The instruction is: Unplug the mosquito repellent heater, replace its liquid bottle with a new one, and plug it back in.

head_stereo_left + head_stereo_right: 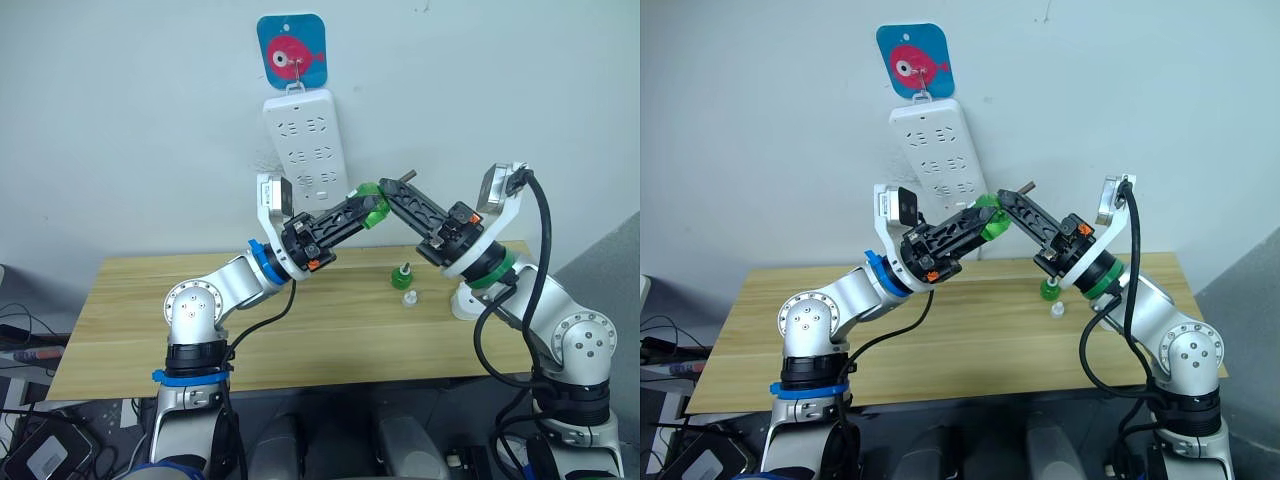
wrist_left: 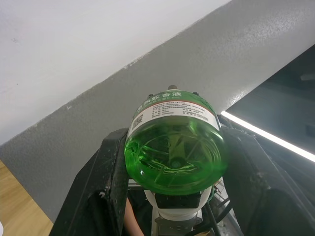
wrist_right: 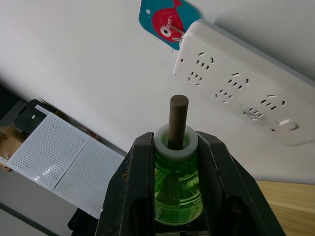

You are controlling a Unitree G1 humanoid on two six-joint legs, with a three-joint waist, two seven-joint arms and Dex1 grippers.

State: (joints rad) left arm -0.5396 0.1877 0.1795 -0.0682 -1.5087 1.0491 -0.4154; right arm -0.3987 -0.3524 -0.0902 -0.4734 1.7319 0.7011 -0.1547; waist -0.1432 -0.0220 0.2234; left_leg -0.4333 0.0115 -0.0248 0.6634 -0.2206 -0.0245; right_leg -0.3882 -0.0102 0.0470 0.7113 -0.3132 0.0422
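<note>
A: Item one: translucent green plastic liquid bottle (image 3: 177,184) with white collar and dark wick. Where is it sitting?

B: Hanging in mid-air above the wooden worktop (image 1: 150,320), before the long white wall power strip (image 1: 305,145). The left tool (image 1: 368,208) is pinching its base; the right tool (image 1: 385,192) is pinching its neck. Long axis is running along the left tool's fingers, wick (image 3: 177,120) pointing up and to the right, away from the strip.

A: Item two?

B: A second small green bottle (image 1: 402,275) is standing on the worktop, nearer the right arm.
</note>
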